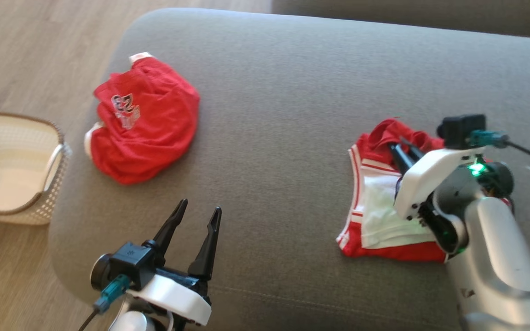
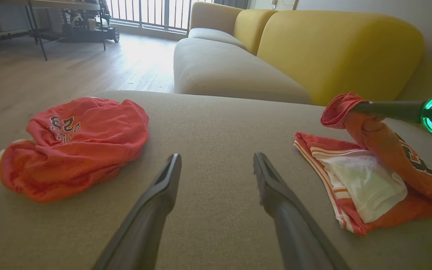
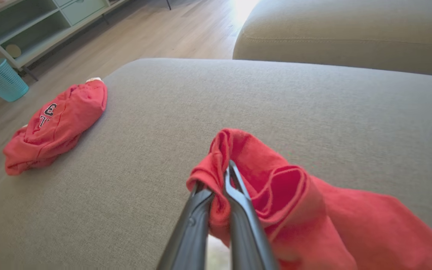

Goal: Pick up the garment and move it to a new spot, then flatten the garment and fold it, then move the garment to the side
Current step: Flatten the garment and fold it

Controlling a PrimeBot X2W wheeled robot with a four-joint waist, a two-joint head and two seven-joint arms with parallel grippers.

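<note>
Now pinched: a fold of the red-and-white garment in the right gripper

Its fingers are pressed together on a raised red fold, while the rest of the garment lies on the right part of the grey sofa seat, white lining up. Over the seat's near edge the left gripper hovers with fingers spread, holding nothing. A second red garment with printed numerals lies crumpled well apart at the seat's left end, near a pale basket on the floor
</note>
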